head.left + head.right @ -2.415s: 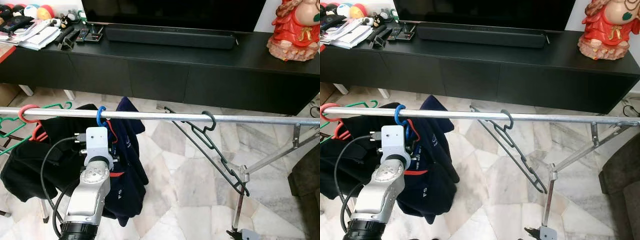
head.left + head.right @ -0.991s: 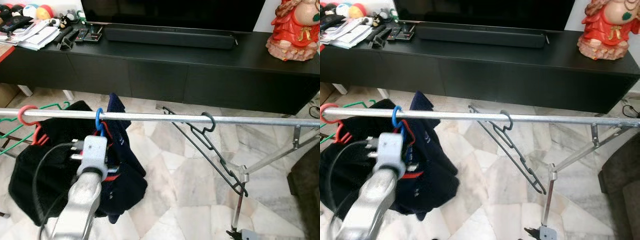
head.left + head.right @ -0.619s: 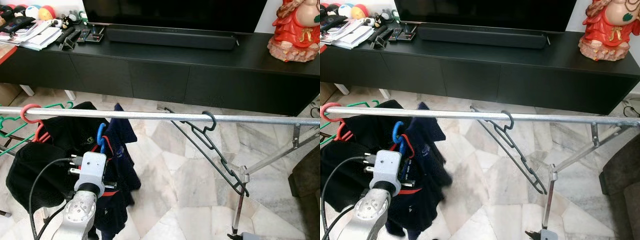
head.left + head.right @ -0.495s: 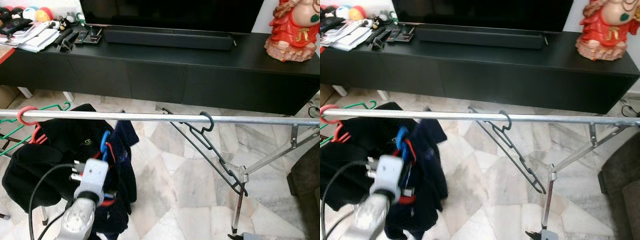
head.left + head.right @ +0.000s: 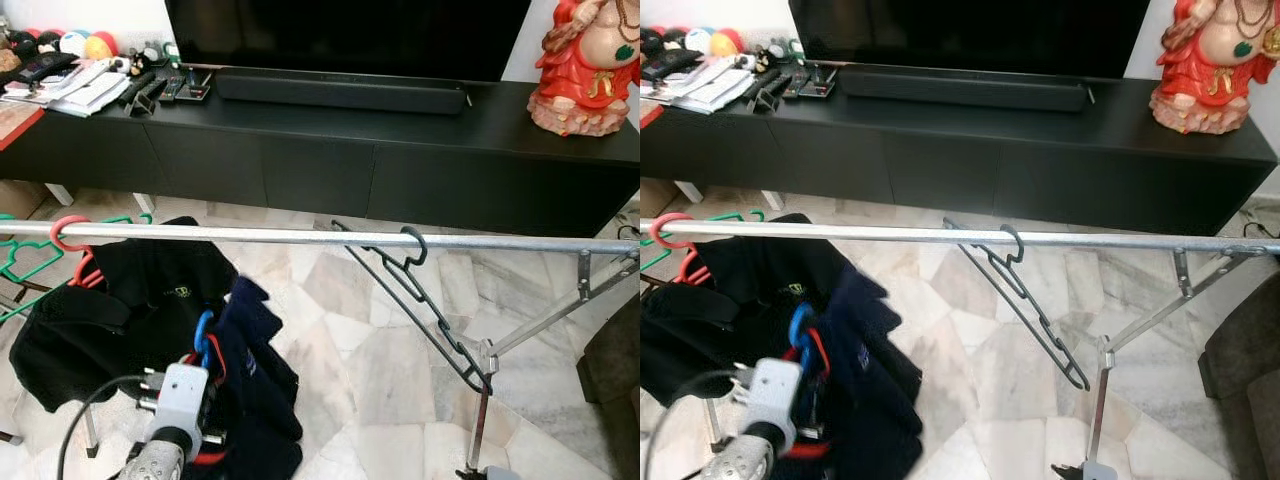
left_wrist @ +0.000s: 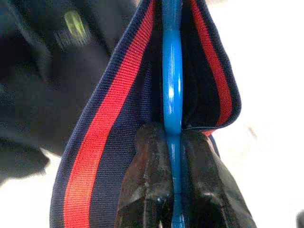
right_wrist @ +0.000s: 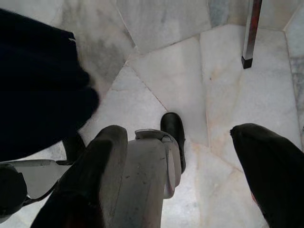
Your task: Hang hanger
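Note:
A blue hanger (image 5: pixel 204 334) carrying a navy garment with red trim (image 5: pixel 250 385) hangs well below the metal rail (image 5: pixel 300 237), apart from it. My left gripper (image 6: pixel 173 137) is shut on the hanger's neck, just under the hook; its wrist (image 5: pixel 178 398) sits low at the left. An empty grey hanger (image 5: pixel 425 295) hangs tilted on the rail right of centre. At the rail's left end, a red hanger (image 5: pixel 66 232) holds a black garment (image 5: pixel 130 300). My right gripper (image 7: pixel 178 135) is open, pointing down at the marble floor.
A green hanger (image 5: pixel 18 262) pokes out at the far left. A black TV console (image 5: pixel 350 150) stands behind the rail, with a red figurine (image 5: pixel 588 60) on its right end. The rail's stand and braces (image 5: pixel 540 320) rise at the right. My foot (image 7: pixel 173 137) shows below.
The blue hanger's hook was on the rail; it has come off, and my left gripper has dropped with it and the navy garment to well below the rail. The camera shifted slightly.

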You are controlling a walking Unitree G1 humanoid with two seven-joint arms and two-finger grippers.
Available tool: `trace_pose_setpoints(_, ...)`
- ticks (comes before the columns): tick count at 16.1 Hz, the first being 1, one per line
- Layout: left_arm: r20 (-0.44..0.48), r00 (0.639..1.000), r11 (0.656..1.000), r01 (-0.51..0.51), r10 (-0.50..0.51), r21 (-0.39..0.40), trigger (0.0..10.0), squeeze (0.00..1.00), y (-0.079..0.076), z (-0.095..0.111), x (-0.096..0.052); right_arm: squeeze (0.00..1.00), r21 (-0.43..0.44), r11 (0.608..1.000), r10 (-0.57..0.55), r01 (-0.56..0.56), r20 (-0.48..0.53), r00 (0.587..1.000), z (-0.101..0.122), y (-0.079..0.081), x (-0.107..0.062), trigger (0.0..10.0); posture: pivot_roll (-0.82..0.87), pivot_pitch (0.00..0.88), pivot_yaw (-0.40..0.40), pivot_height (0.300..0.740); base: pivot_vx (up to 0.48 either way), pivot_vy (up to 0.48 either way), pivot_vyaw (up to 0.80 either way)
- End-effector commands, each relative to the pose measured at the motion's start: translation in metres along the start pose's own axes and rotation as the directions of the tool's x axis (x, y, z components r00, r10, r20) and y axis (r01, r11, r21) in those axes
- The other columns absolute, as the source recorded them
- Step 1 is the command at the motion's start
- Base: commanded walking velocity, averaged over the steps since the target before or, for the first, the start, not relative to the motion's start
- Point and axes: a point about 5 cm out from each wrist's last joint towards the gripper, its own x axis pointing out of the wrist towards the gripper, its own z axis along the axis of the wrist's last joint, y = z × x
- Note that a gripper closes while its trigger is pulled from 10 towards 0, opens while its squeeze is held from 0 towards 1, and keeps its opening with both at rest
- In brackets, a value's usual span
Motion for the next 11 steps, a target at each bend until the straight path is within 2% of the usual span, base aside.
trace_pose_setpoints(1, -0.070, 0.997, 0.999, -0.025, 0.023, -0.030, 10.0, 0.00, 0.008, -0.018, 0.003, 0.00, 0.006, 1.000, -0.012, 0.012, -0.018, 1.000, -0.007, -0.002, -0.002, 10.0, -0.04, 0.185, 0.021, 0.740, 0.000, 0.000, 0.00)
trace_pose_setpoints(2, -0.161, 0.985, 0.997, -0.075, 0.070, -0.024, 10.0, 0.00, 0.021, -0.041, 0.010, 0.00, 0.005, 1.000, -0.013, 0.013, -0.019, 1.000, -0.007, -0.002, -0.002, 10.0, -0.03, 0.189, 0.020, 0.740, 0.000, 0.000, 0.00)
trace_pose_setpoints(3, -0.237, 0.966, 0.991, -0.122, 0.107, -0.050, 10.0, 0.00, 0.029, -0.057, 0.010, 0.00, 0.004, 1.000, -0.014, 0.014, -0.021, 1.000, -0.007, -0.001, -0.001, 10.0, -0.03, 0.192, 0.023, 0.740, 0.000, 0.000, 0.00)
trace_pose_setpoints(6, -0.374, 0.917, 0.990, -0.137, 0.139, 0.031, 10.0, 0.00, 0.042, -0.094, -0.004, 0.00, 0.018, 1.000, -0.025, 0.025, -0.016, 1.000, -0.006, 0.000, -0.001, 10.0, -0.04, 0.200, 0.028, 0.740, 0.000, 0.000, 0.00)
trace_pose_setpoints(7, -0.359, 0.915, 0.983, -0.175, 0.184, 0.059, 10.0, 0.00, 0.049, -0.094, -0.005, 0.00, 0.020, 0.999, -0.026, 0.026, -0.015, 1.000, -0.005, 0.000, -0.001, 10.0, -0.05, 0.204, 0.031, 0.740, 0.000, 0.000, 0.00)
trace_pose_setpoints(8, -0.295, 0.927, 0.970, -0.244, 0.232, -0.004, 10.0, 0.00, 0.057, -0.084, -0.001, 0.00, 0.024, 0.999, -0.027, 0.028, -0.012, 1.000, -0.005, 0.000, 0.000, 10.0, -0.05, 0.205, 0.032, 0.740, 0.000, 0.000, 0.00)
trace_pose_setpoints(9, -0.173, 0.960, 0.971, -0.231, 0.219, -0.052, 10.0, 0.00, 0.053, -0.062, 0.005, 0.00, 0.029, 0.999, -0.031, 0.031, -0.009, 0.999, -0.005, -0.001, -0.001, 10.0, -0.03, 0.205, 0.032, 0.740, 0.000, 0.000, 0.00)
trace_pose_setpoints(11, 0.016, 0.990, 0.989, -0.141, 0.142, -0.046, 10.0, 0.00, 0.039, -0.034, 0.010, 0.00, 0.020, 0.999, -0.031, 0.032, -0.012, 0.999, -0.005, -0.001, -0.001, 10.0, -0.03, 0.206, 0.034, 0.740, 0.000, 0.000, 0.00)
